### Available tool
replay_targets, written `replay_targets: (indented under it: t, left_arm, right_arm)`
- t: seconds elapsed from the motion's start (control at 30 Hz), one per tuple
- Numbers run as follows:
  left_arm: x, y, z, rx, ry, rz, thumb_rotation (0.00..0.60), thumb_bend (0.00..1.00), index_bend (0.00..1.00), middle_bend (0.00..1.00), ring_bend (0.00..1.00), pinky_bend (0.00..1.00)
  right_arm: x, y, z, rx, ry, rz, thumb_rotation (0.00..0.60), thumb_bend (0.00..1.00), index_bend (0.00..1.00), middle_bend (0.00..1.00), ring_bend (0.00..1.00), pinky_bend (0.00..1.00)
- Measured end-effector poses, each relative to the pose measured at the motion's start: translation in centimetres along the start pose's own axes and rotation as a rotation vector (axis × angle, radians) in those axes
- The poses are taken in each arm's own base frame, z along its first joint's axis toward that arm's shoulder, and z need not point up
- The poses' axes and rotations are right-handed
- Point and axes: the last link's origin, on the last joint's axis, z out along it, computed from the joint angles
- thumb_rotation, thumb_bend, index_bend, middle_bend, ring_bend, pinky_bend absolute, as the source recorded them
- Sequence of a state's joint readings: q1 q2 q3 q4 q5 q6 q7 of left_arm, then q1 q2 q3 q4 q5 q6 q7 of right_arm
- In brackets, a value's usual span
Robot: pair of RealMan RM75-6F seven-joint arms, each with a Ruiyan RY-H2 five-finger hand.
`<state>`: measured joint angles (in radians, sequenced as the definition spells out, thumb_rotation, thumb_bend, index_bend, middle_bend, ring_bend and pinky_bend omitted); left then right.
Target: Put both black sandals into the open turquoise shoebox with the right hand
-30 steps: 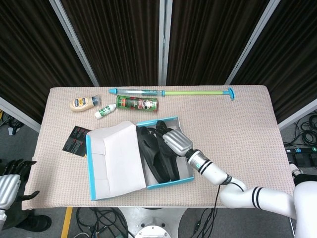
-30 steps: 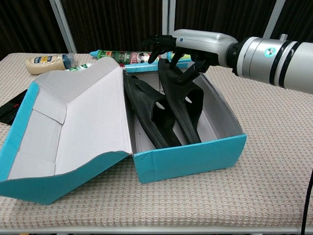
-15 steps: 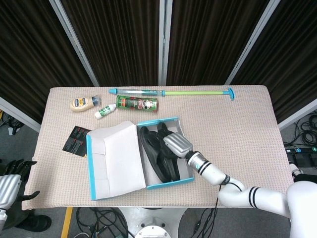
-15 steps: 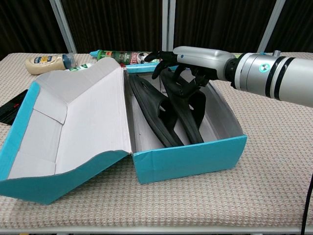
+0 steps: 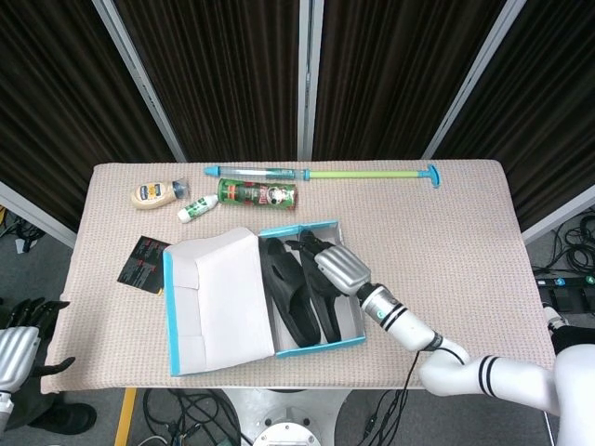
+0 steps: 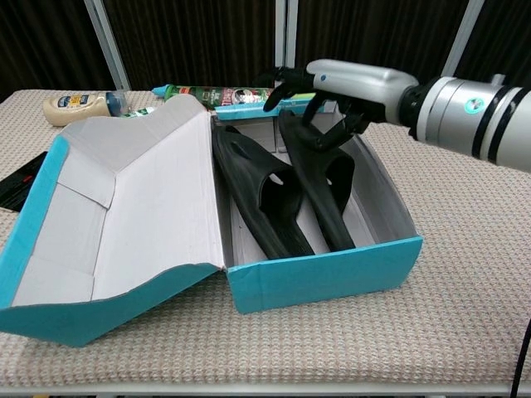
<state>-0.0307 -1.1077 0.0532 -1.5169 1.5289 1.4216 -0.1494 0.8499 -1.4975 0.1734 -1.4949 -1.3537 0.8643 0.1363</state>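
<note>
In the shoebox point(image 6: 332, 274), 2 sandals point(image 6: 261, 195) lie lengthwise, side by side.

Matt black rubbery sandals point(image 6: 286, 195) lie in a cardboard shoebox point(image 6: 323, 269).

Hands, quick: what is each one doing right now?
Right hand: over the far end of the turquoise shoebox, fingers at the right black sandal; grip cannot be told.
Left hand: off the table's edge, fingers spread, holding nothing.

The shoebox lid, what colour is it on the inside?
White inside the shoebox lid, with turquoise edges; clearest in the chest view.
</note>
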Motion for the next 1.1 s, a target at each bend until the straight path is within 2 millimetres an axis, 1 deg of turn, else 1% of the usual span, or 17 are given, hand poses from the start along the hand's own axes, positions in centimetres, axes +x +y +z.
replay_targets:
  t: [0.17,0.27,0.4,0.43,0.53,0.63,0.67,0.73,0.77,0.8,0.83,0.87,0.97,1.1]
  left_arm:
    - [0.2,0.4,0.2,-0.014,0.007,0.008,0.6,0.03,0.19,0.17,0.09,0.07]
    - [0.4,0.5,0.2,-0.017,0.007,0.013,0.6,0.03,0.19,0.17,0.09,0.07]
    - [0.6,0.6,0.2,-0.02,0.018,0.016,0.6,0.03,0.19,0.17,0.09,0.07]
    - [0.7,0.5,0.2,-0.018,0.022,0.018,0.6,0.03,0.19,0.17,0.09,0.07]
    - [0.7,0.5,0.4,-0.015,0.035,0.025,0.6,0.03,0.18,0.17,0.09,0.07]
    - [0.7,0.6,0.6,-0.011,0.067,0.031,0.6,0.03,0.18,0.17,0.09,0.07]
    - [0.7,0.6,0.6,-0.007,0.077,0.033,0.6,0.02,0.18,0.17,0.09,0.07]
    - [0.7,0.5,0.7,0.002,0.094,0.046,0.6,0.03,0.19,0.17,0.09,0.07]
    - [0.7,0.4,0.8,0.007,0.102,0.052,0.6,0.03,0.19,0.17,0.09,0.07]
    - [0.8,0.4,0.8,0.012,0.111,0.059,0.6,0.03,0.19,0.17,0.09,0.07]
    - [0.8,0.4,0.9,0.018,0.121,0.068,0.6,0.03,0.19,0.17,0.09,0.07]
    - [0.8,0.4,0.9,0.023,0.128,0.075,0.6,0.03,0.19,0.17,0.09,0.07]
    - [0.8,0.5,1.0,0.035,0.151,0.094,0.6,0.03,0.19,0.17,0.09,0.06]
    - [0.9,0.8,0.9,0.037,0.161,0.101,0.6,0.03,0.18,0.17,0.09,0.06]
  right_arm:
    - [1.8,0.7,-1.9,-0.021,0.054,-0.02,0.6,0.54,0.0,0.1,0.02,0.22]
    - [2.4,1.2,-2.9,-0.037,0.082,-0.02,0.6,0.54,0.0,0.1,0.01,0.2]
    - [2.9,2.2,-4.5,-0.073,0.12,-0.073,0.6,0.47,0.0,0.1,0.01,0.18]
    - [3.1,2.5,-5.0,-0.087,0.132,-0.095,0.6,0.46,0.0,0.1,0.01,0.17]
    - [3.7,3.7,-7.5,-0.159,0.186,-0.186,0.6,0.42,0.0,0.09,0.01,0.16]
    - [4.3,5.3,-11.4,-0.272,0.257,-0.259,0.6,0.39,0.0,0.06,0.0,0.13]
    - [4.5,5.9,-13.3,-0.327,0.284,-0.271,0.6,0.38,0.0,0.05,0.0,0.11]
    - [4.5,6.9,-16.4,-0.413,0.32,-0.275,0.6,0.36,0.0,0.02,0.0,0.06]
    - [4.3,7.5,-18.5,-0.469,0.338,-0.272,0.6,0.35,0.0,0.01,0.0,0.03]
    - [4.2,7.8,-20.1,-0.509,0.349,-0.269,0.6,0.35,0.0,0.0,0.0,0.01]
    - [4.0,8.1,-21.7,-0.546,0.359,-0.263,0.6,0.35,0.0,0.0,0.0,0.0]
    - [3.7,8.3,-23.6,-0.588,0.374,-0.253,0.6,0.35,0.0,0.0,0.0,0.0]
    - [3.0,8.3,-27.5,-0.65,0.423,-0.215,0.6,0.36,0.0,0.0,0.0,0.0]
    - [2.1,8.0,-30.8,-0.669,0.469,-0.168,0.6,0.36,0.0,0.0,0.0,0.0]
